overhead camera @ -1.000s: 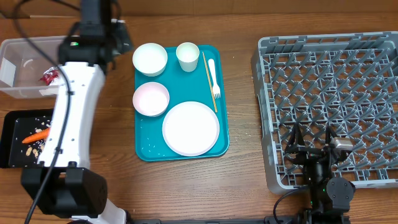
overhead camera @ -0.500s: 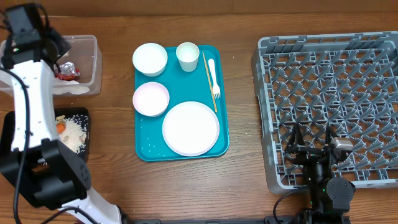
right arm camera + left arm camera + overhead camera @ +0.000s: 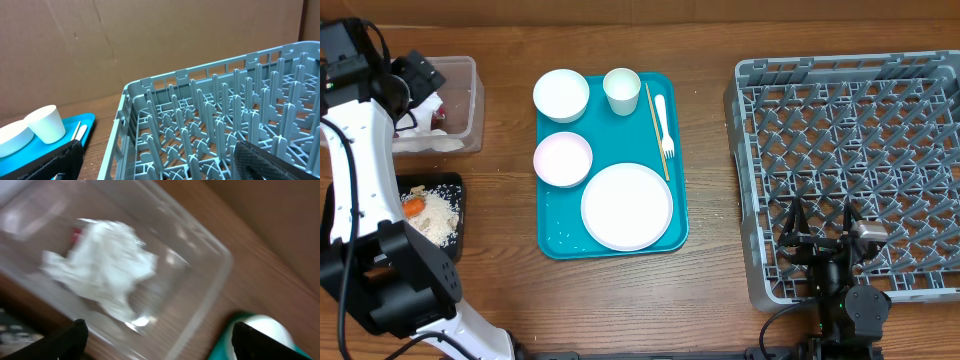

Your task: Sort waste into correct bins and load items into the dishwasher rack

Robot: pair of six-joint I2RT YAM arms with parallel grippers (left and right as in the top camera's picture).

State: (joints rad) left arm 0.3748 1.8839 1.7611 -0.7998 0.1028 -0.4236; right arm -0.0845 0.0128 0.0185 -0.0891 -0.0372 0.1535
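My left gripper [image 3: 417, 75] hangs open and empty over the clear tub [image 3: 472, 100]. In the left wrist view a crumpled white napkin [image 3: 105, 265] lies loose in the tub [image 3: 200, 275], a red wrapper [image 3: 76, 234] beside it, with my left gripper [image 3: 157, 340] above the tub's near rim. The black tray [image 3: 340, 215] holds a carrot [image 3: 412, 207] and white crumbs. On the teal tray [image 3: 555, 235] sit two bowls [image 3: 561, 95] [image 3: 563, 159], a cup [image 3: 622, 90], a plate [image 3: 627, 206] and a chopstick [image 3: 657, 130]. My right gripper [image 3: 823, 232] stands open at the grey rack [image 3: 850, 130] front edge.
A white fork [image 3: 664, 125] lies next to the chopstick on the teal tray. The right wrist view shows the rack's upright pegs [image 3: 220, 125] directly under my right gripper [image 3: 160, 165], with the cup [image 3: 46, 123] and teal tray [image 3: 82, 120] off to the left.
My left gripper has gone from shut to open, and the napkin now lies loose in the clear tub. The left arm swung left across the tub. The right arm has not moved.
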